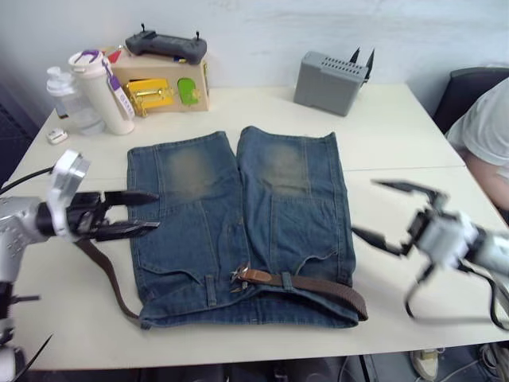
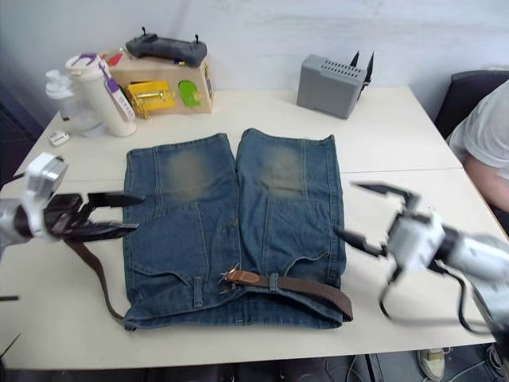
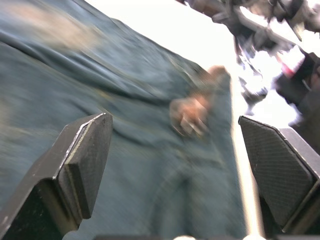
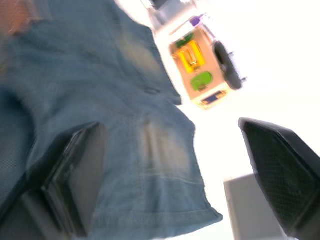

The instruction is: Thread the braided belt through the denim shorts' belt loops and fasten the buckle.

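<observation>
The denim shorts (image 1: pixel 238 215) lie flat on the white table, waistband toward the near edge. The braided belt (image 1: pixel 318 285) runs along the waistband from the right side to the middle, under a belt loop (image 1: pixel 286 280). It ends at the buckle (image 1: pixel 236 276) with its tan end. Another stretch of belt (image 1: pixel 107 278) leaves the waistband's left corner and lies on the table below my left gripper (image 1: pixel 156 211). That gripper hovers open at the shorts' left edge, holding nothing. My right gripper (image 1: pixel 364 208) is open just off the shorts' right edge.
At the back left stand a cardboard box (image 1: pixel 171 87) with a black controller (image 1: pixel 165 45) on top and a white bottle (image 1: pixel 102 91). A grey device (image 1: pixel 330 82) sits at the back centre-right. A person's arm (image 1: pixel 485 143) is at the right table edge.
</observation>
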